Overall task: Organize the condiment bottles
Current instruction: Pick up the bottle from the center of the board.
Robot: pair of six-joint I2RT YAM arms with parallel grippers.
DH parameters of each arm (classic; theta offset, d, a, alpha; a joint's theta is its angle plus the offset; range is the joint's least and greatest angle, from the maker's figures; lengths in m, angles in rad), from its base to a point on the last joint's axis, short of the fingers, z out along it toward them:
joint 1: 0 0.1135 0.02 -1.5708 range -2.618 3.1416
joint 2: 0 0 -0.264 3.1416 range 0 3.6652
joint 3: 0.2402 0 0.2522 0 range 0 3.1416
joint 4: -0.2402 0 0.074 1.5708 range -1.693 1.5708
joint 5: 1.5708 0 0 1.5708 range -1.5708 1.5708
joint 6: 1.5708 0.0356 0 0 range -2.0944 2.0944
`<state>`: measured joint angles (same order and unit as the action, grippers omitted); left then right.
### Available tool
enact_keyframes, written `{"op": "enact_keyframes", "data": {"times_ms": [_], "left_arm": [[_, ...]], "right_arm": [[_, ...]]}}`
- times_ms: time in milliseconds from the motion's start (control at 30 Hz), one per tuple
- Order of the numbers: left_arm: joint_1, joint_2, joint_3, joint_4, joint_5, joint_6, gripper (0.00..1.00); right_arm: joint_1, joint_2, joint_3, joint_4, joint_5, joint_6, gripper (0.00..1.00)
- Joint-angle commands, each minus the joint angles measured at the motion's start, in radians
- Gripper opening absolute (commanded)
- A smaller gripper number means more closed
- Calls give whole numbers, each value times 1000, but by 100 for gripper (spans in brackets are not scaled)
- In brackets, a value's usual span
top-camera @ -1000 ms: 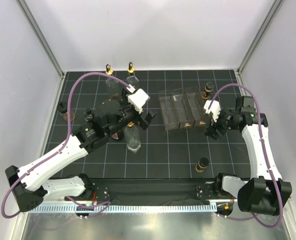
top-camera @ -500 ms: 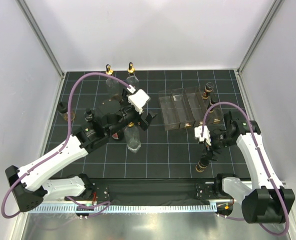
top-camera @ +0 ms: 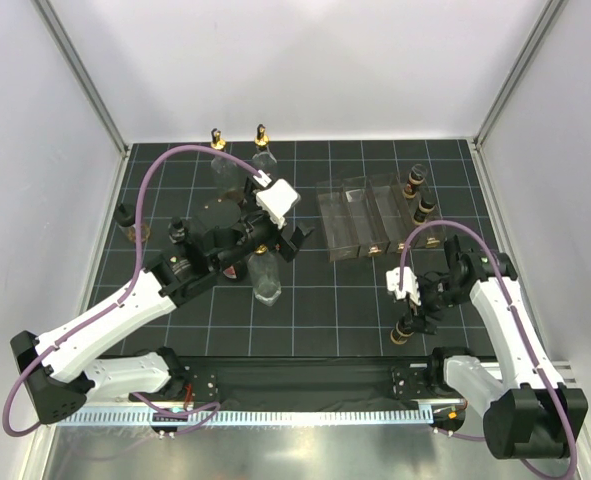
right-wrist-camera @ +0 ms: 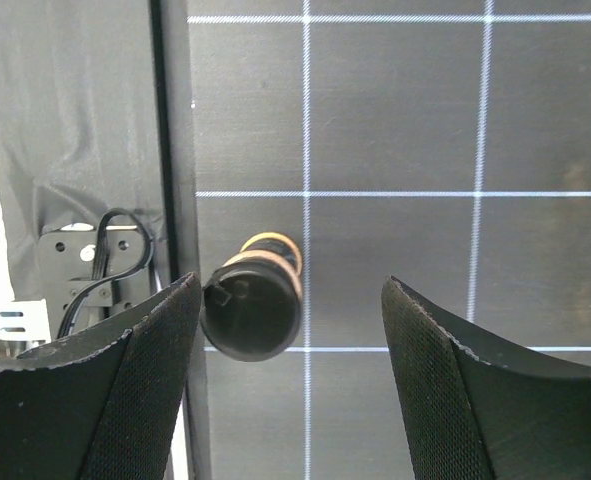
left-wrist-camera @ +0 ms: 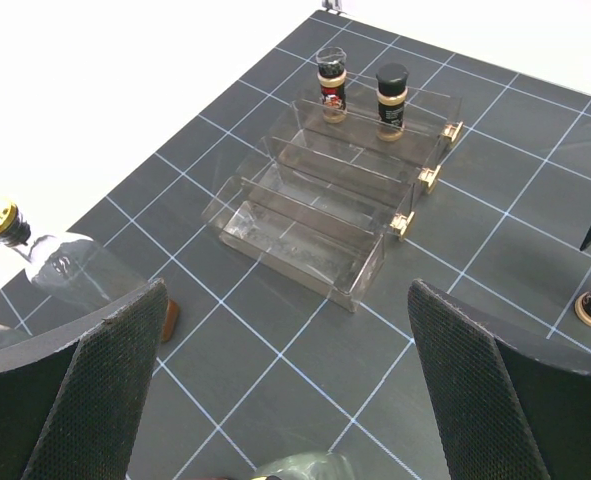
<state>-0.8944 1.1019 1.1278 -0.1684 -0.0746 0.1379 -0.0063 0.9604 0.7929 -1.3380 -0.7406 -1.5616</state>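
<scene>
Small blk-cap bottle [right-wrist-camera: 250, 312] upright, axis vertical, R jaws apart above

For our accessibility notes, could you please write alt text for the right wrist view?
A small black-capped bottle, seen from above, sits between the open fingers of the right arm, close beside one of them. It stands on the dark gridded mat, near the mat's edge.

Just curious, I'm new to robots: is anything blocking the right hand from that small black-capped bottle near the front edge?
Nothing visible. The right hand hangs open right over the small black-capped bottle, which sits in the gap, nearer one finger.
</scene>
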Motion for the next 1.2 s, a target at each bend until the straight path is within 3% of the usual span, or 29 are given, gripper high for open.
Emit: {"op": "enact_keyframes", "data": {"times_ms": [0, 500, 700, 833, 1033, 1167], "left_arm": [[5, -19, -2, 38, 18, -9, 100], [3, -17, -2, 36, 19, -11, 100], [3, -17, -2, 38, 19, -12, 100], [3, -19, -2, 38, 16, -9, 100], [3, -19, -3, 37, 18, -8, 100], [3, -20, -3, 38, 19, -9, 100]], "right_arm": [[6, -18, -18, -70, 7, -21, 74], [35, -86, -115, 5, 110, 20, 70], [38, -97, -116, 31, 86, 34, 49], [35, -112, -110, 54, 47, 58, 26], [35, -132, -67, 295, 124, 406, 10], [28, -111, -20, 460, 181, 618, 4]]}}
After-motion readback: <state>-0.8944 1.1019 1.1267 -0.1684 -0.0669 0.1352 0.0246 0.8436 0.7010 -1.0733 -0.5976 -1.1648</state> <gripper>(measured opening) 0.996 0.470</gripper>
